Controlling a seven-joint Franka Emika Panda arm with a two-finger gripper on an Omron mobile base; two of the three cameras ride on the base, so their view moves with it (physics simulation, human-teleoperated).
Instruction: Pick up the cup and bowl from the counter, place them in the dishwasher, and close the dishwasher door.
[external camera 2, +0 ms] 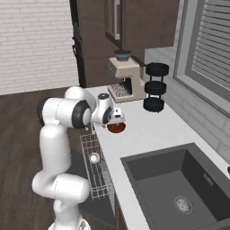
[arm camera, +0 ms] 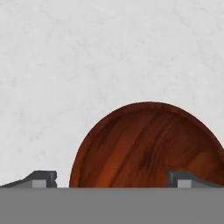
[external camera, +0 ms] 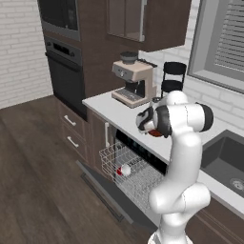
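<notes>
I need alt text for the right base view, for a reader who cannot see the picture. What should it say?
A white robot arm holds its open gripper just above a reddish-brown bowl on the white counter, near its front edge. Below, the dishwasher rack is pulled out with a white cup in it; a dark sink lies to the right.

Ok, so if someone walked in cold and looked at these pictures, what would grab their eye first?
Probably the white arm bent over the counter, its open gripper hanging right above the reddish-brown bowl near the counter's front edge. Next, the dishwasher door dropped open below, with the wire rack pulled out and a mostly white cup lying in it. Behind stand a beige coffee machine and a black three-tier stand.
</notes>
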